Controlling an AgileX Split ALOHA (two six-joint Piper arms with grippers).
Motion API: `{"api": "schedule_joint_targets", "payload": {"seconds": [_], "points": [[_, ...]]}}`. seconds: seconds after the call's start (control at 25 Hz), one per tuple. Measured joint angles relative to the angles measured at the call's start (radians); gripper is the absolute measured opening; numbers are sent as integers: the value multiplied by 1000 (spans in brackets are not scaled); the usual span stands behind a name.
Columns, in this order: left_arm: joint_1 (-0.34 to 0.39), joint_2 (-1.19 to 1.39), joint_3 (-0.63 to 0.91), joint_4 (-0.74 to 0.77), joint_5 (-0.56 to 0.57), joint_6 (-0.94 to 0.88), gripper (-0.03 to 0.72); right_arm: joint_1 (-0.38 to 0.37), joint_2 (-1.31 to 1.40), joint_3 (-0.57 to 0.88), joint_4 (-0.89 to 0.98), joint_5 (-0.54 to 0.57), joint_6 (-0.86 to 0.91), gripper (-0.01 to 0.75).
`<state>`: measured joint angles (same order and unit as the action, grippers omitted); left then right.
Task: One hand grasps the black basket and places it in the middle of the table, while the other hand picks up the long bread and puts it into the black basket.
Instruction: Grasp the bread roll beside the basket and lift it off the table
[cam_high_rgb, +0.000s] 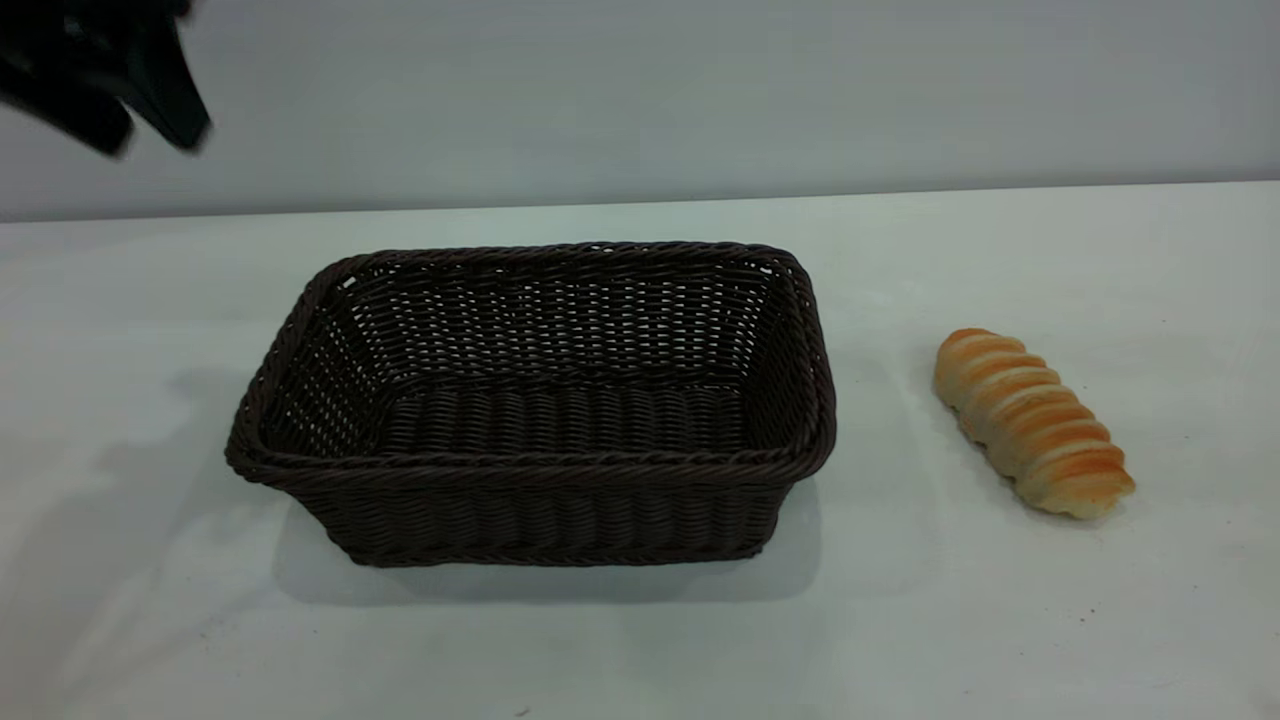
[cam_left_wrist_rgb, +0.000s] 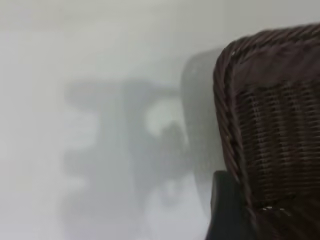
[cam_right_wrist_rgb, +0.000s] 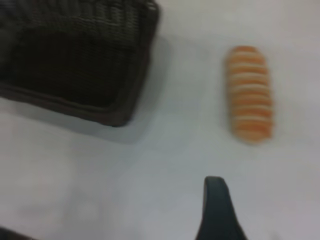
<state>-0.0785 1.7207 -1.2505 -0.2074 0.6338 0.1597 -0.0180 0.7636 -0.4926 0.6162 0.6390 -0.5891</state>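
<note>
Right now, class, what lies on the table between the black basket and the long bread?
Nothing: only bare table separates the black basket from the long bread, seen in the exterior and right wrist views.

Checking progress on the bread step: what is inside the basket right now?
Nothing: the basket shows only its bare woven floor. The bread lies on the table to its right, apart from it. The near wall hides a strip of the floor.

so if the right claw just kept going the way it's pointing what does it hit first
Probably bare table. In the right wrist view, one right claw finger points at open tabletop between the black basket and the long bread; neither lies squarely in line, though depth is hard to judge.
</note>
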Motion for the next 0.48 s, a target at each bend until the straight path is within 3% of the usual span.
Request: {"api": "schedule_joint_targets", "payload": {"seconds": [0.16,0.48], "points": [[0,-98,0,3,39,-20,500,0,155,-43,207,-16,-187,492],[0,-272,0,5,142,-23,494,0,625,-193,455,-206,-471,492]]}}
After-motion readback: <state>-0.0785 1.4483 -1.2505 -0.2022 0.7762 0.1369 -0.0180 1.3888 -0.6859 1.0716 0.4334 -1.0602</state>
